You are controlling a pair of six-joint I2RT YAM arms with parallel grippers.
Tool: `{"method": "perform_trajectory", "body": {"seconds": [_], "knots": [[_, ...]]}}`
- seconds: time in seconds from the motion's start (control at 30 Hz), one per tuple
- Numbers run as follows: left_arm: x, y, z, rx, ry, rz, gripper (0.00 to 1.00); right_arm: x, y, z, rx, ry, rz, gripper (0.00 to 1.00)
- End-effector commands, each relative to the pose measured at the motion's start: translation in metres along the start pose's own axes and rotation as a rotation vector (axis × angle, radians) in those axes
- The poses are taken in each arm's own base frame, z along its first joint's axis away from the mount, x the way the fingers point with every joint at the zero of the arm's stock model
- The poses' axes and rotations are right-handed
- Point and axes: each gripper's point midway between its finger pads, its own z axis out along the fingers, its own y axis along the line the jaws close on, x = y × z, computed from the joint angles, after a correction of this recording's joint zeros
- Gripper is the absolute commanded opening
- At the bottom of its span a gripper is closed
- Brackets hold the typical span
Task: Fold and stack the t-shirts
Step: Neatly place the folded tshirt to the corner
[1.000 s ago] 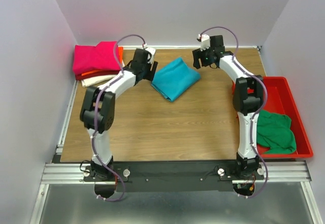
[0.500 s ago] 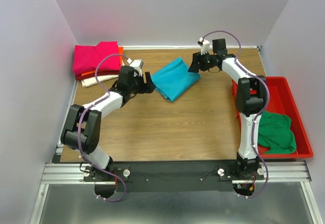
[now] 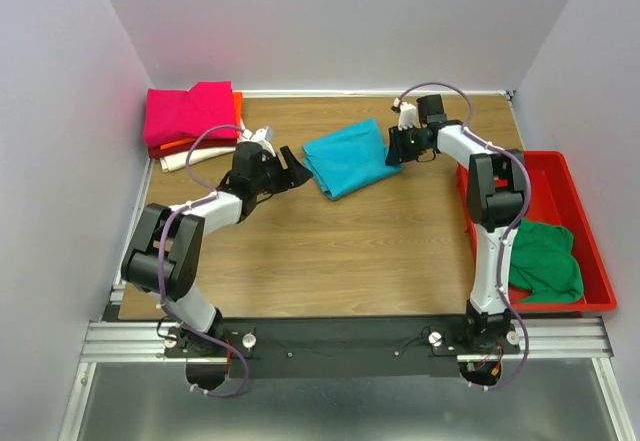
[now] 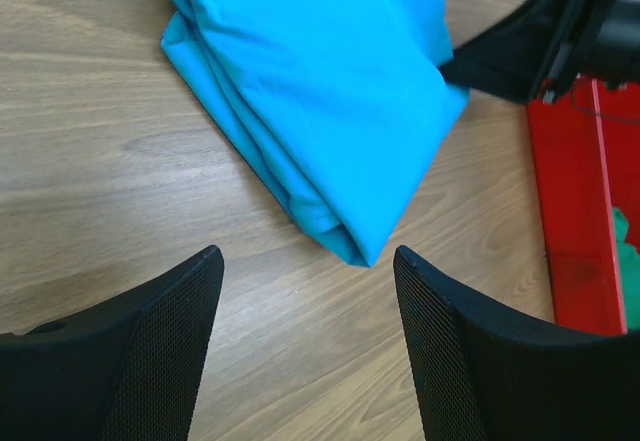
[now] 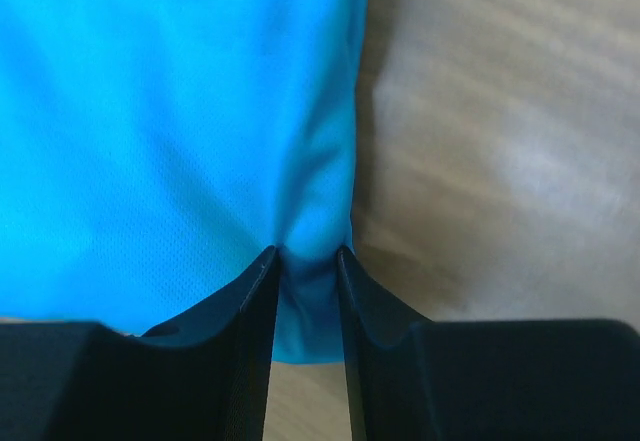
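A folded teal t-shirt (image 3: 347, 158) lies on the wooden table at the back centre. It fills the top of the left wrist view (image 4: 320, 91) and most of the right wrist view (image 5: 170, 131). My right gripper (image 3: 397, 148) is shut on the shirt's right edge, and the cloth bunches between its fingers (image 5: 305, 271). My left gripper (image 3: 290, 168) is open and empty, above the table just left of the shirt, its fingertips (image 4: 205, 271) short of the near corner. A folded stack with a magenta shirt (image 3: 190, 111) on top, orange and cream below, sits at the back left.
A red plastic tray (image 3: 590, 261) stands at the right edge and holds a crumpled green shirt (image 3: 543, 258). The tray's edge shows in the left wrist view (image 4: 575, 211). Grey walls close in the table at the back and sides.
My left arm has turned and moved slightly toward the front of the table, and its open gripper now sits above the table by the teal shirt. My right gripper has come down and closed on the shirt's right edge.
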Motion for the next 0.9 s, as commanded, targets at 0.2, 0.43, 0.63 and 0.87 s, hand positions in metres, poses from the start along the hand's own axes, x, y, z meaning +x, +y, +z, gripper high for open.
{"method": "perform_trajectory", "body": {"seconds": [0.2, 0.43, 0.63, 0.87], "knots": [[-0.002, 0.007, 0.046, -0.025, 0.043, -0.087, 0.78, 0.050, 0.008, -0.028, 0.041, 0.129, -0.009, 0.36], [0.010, 0.018, 0.086, -0.105, 0.148, -0.104, 0.81, 0.057, 0.012, -0.029, 0.029, 0.140, 0.004, 0.36], [0.038, 0.056, 0.089, -0.338, 0.250, -0.166, 0.81, 0.055, 0.015, -0.034, 0.026, 0.131, 0.007, 0.37], [0.036, 0.057, 0.088, -0.358, 0.227, -0.192, 0.80, 0.061, 0.016, -0.028, 0.004, 0.145, 0.028, 0.37]]}}
